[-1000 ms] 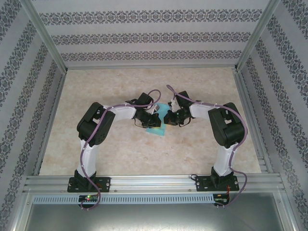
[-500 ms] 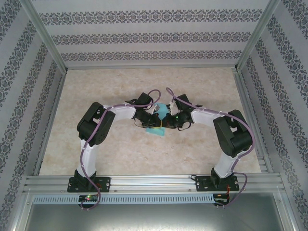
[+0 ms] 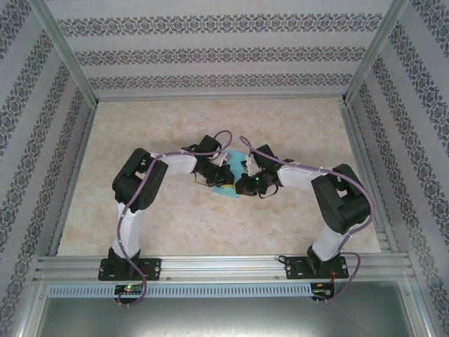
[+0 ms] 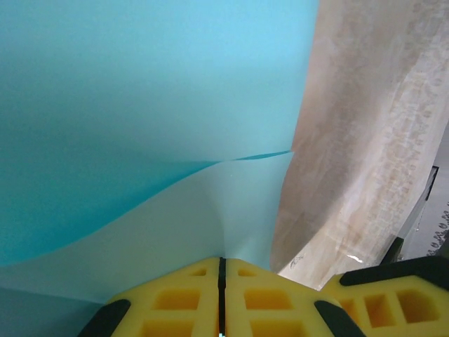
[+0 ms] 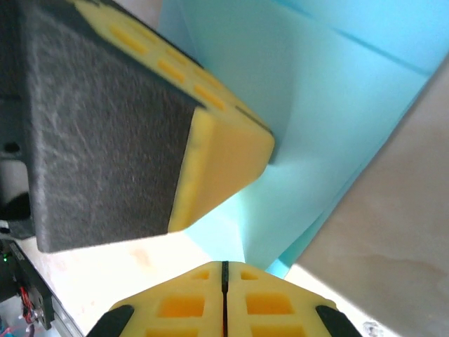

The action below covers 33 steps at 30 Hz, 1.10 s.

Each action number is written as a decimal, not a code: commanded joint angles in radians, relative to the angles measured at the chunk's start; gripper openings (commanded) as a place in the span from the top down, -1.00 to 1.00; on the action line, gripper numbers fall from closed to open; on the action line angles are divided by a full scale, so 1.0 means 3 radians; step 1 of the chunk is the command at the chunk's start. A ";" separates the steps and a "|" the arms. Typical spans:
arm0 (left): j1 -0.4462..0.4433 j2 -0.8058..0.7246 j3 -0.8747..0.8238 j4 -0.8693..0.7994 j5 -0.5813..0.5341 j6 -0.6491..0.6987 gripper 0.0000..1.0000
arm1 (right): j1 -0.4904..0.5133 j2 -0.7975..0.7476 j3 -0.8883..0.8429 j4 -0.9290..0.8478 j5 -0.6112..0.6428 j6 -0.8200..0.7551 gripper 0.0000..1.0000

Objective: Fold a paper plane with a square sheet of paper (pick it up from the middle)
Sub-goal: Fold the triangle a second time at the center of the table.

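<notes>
- Left end effector (image 4: 221, 284): yellow fingers pressed flat together, seam closed; a fold of the square sheet of paper (image 4: 140, 105) runs into the seam at the tips, so the sheet is pinched there.
- Right end effector (image 5: 224, 284): fingers likewise closed with no gap; a pointed edge of the sheet reaches its tips, though whether it is clamped between them cannot be told.
- Relation of the two: in the right wrist view, one finger (image 5: 228, 151) of the left end effector, yellow with a dark grey pad, lies just above the right fingertips and rests against the sheet; in the left wrist view, a right finger (image 4: 393, 302) sits just beside the left pair, at lower right.
- Sheet: turquoise side showing; curved and partly raised, with a crease line crossing it; one layer overlaps another; its straight edge borders the bare counter (image 4: 365, 140).
- Overhead view: both arms bend inward and meet near the middle of the counter; the sheet lies between and under the two wrists, one part towards the near side, another tilted up on the far side.
- Surroundings: mottled beige counter; aluminium rail (image 3: 224, 265) along the near edge carrying both arm bases; patterned walls (image 3: 224, 53) on three sides.
</notes>
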State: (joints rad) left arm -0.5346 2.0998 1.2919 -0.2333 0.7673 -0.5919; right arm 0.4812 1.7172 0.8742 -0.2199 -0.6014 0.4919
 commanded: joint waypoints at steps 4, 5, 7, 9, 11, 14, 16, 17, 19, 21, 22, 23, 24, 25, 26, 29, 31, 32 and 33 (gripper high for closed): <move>0.0043 0.0169 -0.0096 -0.0046 -0.0161 -0.0061 0.78 | 0.0044 -0.0040 -0.0031 0.0049 -0.0068 0.0015 0.86; 0.0039 0.0165 -0.0100 -0.0041 -0.0153 -0.0060 0.78 | 0.0038 -0.0025 -0.0030 0.0072 -0.0069 0.0017 0.86; 0.0044 0.0157 -0.0117 -0.0041 -0.0158 -0.0062 0.78 | 0.0029 0.0006 -0.0018 0.0104 -0.0061 0.0019 0.86; 0.0043 0.0148 -0.0129 -0.0041 -0.0162 -0.0057 0.78 | 0.0029 0.0037 -0.0010 0.0103 -0.0016 0.0008 0.86; 0.0041 0.0143 -0.0144 -0.0041 -0.0172 -0.0061 0.78 | 0.0028 0.0064 -0.0010 0.0113 0.0026 0.0007 0.86; 0.0048 0.0144 -0.0148 -0.0030 -0.0175 -0.0072 0.79 | 0.0027 0.0109 0.0005 0.0083 0.0074 -0.0012 0.86; 0.0047 0.0144 -0.0149 -0.0028 -0.0178 -0.0077 0.78 | 0.0035 0.0122 -0.0008 0.0061 0.0101 -0.0030 0.86; 0.0044 0.0144 -0.0153 -0.0026 -0.0175 -0.0078 0.78 | 0.0033 0.0120 -0.0013 0.0040 0.0128 -0.0044 0.86; 0.0053 0.0144 -0.0154 -0.0025 -0.0183 -0.0081 0.78 | 0.0018 0.0111 -0.0044 0.0042 0.0156 -0.0044 0.86; 0.0058 0.0144 -0.0154 -0.0022 -0.0193 -0.0084 0.79 | 0.0016 0.0105 -0.0048 0.0018 0.0179 -0.0058 0.86; 0.0059 0.0144 -0.0158 -0.0020 -0.0195 -0.0084 0.78 | 0.0017 0.0110 -0.0050 0.0007 0.0187 -0.0062 0.86; 0.0063 0.0144 -0.0159 -0.0018 -0.0200 -0.0090 0.78 | 0.0017 0.0118 -0.0057 0.0009 0.0184 -0.0059 0.86; 0.0061 0.0142 -0.0162 -0.0016 -0.0214 -0.0093 0.78 | 0.0017 0.0128 -0.0058 0.0009 0.0184 -0.0058 0.86; 0.0069 0.0144 -0.0164 -0.0018 -0.0225 -0.0096 0.78 | 0.0017 0.0131 -0.0065 0.0009 0.0184 -0.0059 0.86; 0.0068 0.0144 -0.0164 -0.0011 -0.0231 -0.0102 0.78 | 0.0017 0.0136 -0.0074 0.0008 0.0187 -0.0059 0.86; 0.0074 0.0144 -0.0164 0.0001 -0.0236 -0.0114 0.78 | 0.0012 0.0136 -0.0101 0.0035 0.0180 -0.0044 0.87; 0.0074 0.0143 -0.0159 0.0013 -0.0236 -0.0120 0.78 | 0.0012 0.0140 -0.0122 0.0053 0.0159 -0.0034 0.87; 0.0074 0.0145 -0.0154 0.0014 -0.0237 -0.0122 0.78 | 0.0012 0.0145 -0.0126 0.0065 0.0140 -0.0025 0.86; 0.0074 0.0149 -0.0149 0.0010 -0.0237 -0.0119 0.78 | 0.0012 0.0151 -0.0137 0.0084 0.0125 -0.0014 0.86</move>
State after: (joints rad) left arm -0.5282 2.0998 1.2781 -0.2070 0.7815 -0.6144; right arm 0.4881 1.7428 0.8520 -0.1986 -0.5648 0.4919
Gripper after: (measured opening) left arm 0.109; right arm 0.072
